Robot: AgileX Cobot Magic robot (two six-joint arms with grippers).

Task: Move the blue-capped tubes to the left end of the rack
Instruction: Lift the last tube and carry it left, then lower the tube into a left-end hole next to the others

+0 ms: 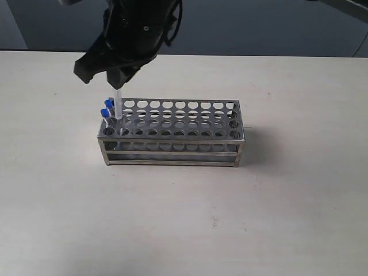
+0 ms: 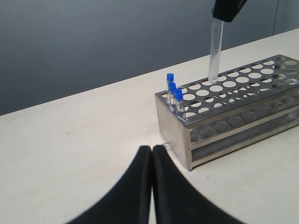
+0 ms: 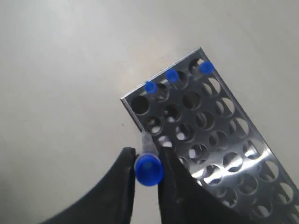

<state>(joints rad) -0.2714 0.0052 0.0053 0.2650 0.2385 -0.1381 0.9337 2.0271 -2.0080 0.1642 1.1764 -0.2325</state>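
The silver rack stands mid-table, and three blue-capped tubes sit in its leftmost column. My right gripper has reached across to the rack's left end. It is shut on the fourth blue-capped tube, gripping it just below the cap. That clear tube hangs upright. Its lower tip is in the air above the top plate beside the three seated tubes. The tip is not in a hole. My left gripper is shut and holds nothing, low over the table off the rack's left end.
Most of the holes in the rack's top plate hold no tubes. Bare pale tabletop surrounds the rack. A dark wall runs behind the table's far edge.
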